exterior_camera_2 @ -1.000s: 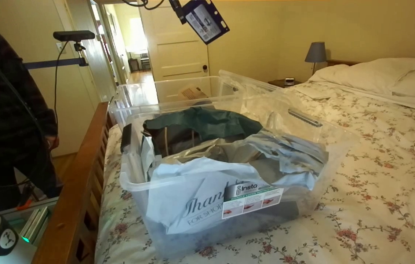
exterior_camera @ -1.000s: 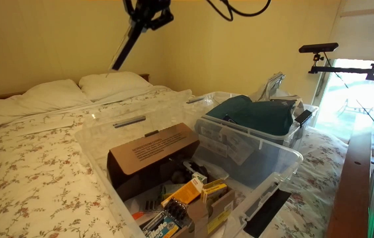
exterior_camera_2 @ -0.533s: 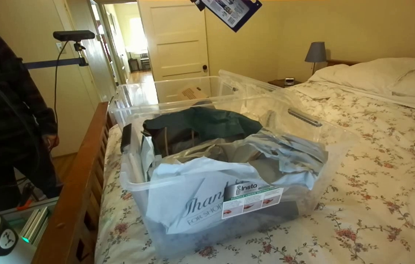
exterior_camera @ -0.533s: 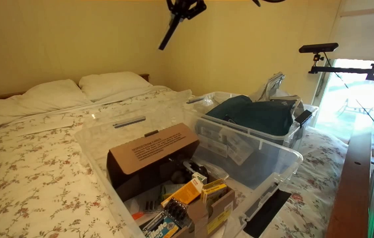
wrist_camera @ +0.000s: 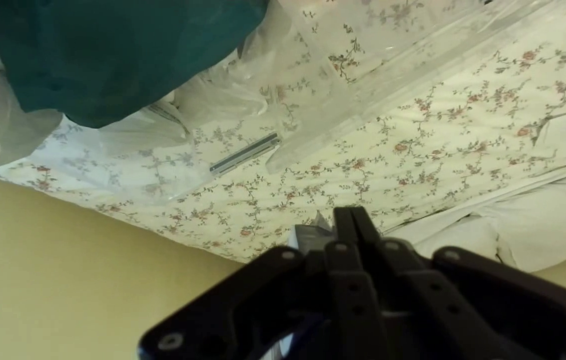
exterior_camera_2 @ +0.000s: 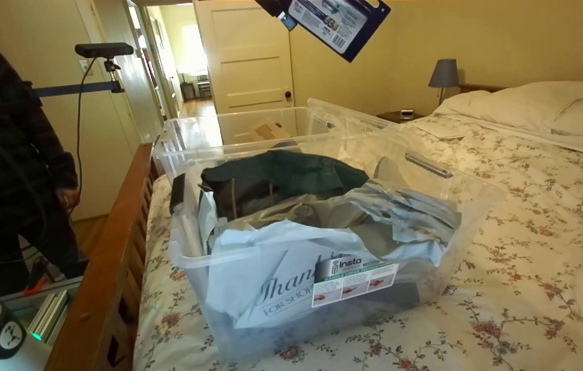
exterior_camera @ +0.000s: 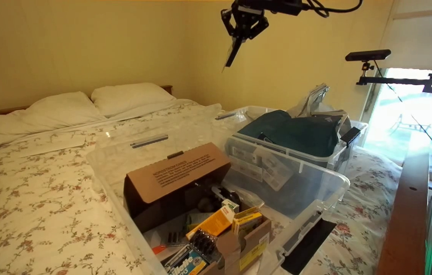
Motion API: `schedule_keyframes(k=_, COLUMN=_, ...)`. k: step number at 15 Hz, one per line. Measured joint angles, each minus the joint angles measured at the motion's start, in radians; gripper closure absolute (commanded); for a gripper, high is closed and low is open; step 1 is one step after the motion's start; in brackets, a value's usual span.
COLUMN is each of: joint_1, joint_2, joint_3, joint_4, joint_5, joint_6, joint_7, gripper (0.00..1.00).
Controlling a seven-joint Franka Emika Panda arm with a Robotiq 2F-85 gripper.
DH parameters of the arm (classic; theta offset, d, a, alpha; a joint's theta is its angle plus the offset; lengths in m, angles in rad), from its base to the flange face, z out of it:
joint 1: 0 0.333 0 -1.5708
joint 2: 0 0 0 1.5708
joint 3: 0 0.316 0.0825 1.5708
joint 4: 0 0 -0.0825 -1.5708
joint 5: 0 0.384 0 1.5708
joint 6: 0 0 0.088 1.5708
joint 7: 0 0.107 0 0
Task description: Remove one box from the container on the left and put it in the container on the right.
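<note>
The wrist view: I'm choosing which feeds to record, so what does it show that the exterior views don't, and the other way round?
Only the wrist view shows the two slim black fingers side by side, with a thin line between them.

Only the exterior views show the barcode on the flat navy-edged package, the brown cardboard box and the orange-yellow carton.

Both share the dark green fabric, the clear plastic container with its grey handle bar, and the floral bedspread.

Blue package (exterior_camera_2: 340, 28): white-labeled, barcode showing, held tilted in midair, higher than both containers.
Left container (exterior_camera: 296, 191): clear plastic, open, part-filled with goods.
Right container (exterior_camera_2: 255, 345): clear plastic, heaped full, just beside the left.
</note>
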Motion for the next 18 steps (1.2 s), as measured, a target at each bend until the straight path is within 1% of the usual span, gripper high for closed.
schedule_keyframes(k=1, joint_1=-0.022, joint_2=0.001, joint_3=0.026, joint_4=0.000, joint_5=0.003, joint_6=-0.006, joint_7=-0.008, gripper=0.99)
schedule_keyframes(k=2, joint_1=-0.061, joint_2=0.007, joint_3=0.068, joint_4=0.003, joint_5=0.013, joint_6=-0.026, joint_7=-0.029, gripper=0.99)
schedule_keyframes(k=4, joint_1=-0.137, joint_2=0.020, joint_3=0.136, joint_4=0.007, joint_5=0.072, joint_6=-0.108, joint_7=-0.103, gripper=0.99)
schedule_keyframes(k=7, joint_1=-0.250, joint_2=0.025, joint_3=0.196, joint_4=0.014, joint_5=0.176, joint_6=-0.226, joint_7=-0.242, gripper=0.99)
schedule_keyframes(k=10, joint_1=-0.347, joint_2=0.030, joint_3=0.223, joint_4=0.040, joint_5=0.318, joint_6=-0.308, joint_7=-0.373, gripper=0.99)
schedule_keyframes(k=12, joint_1=-0.391, joint_2=0.042, joint_3=0.230, joint_4=0.055, joint_5=0.420, joint_6=-0.328, joint_7=-0.438, gripper=0.99)
schedule_keyframes(k=16, joint_1=-0.442, joint_2=0.098, joint_3=0.238, joint_4=0.070, joint_5=0.599, joint_6=-0.351, joint_7=-0.518, gripper=0.99)
schedule_keyframes(k=18, joint_1=-0.465, joint_2=0.123, joint_3=0.238, joint_4=0.071, joint_5=0.644, joint_6=-0.338, joint_7=-0.542, gripper=0.99)
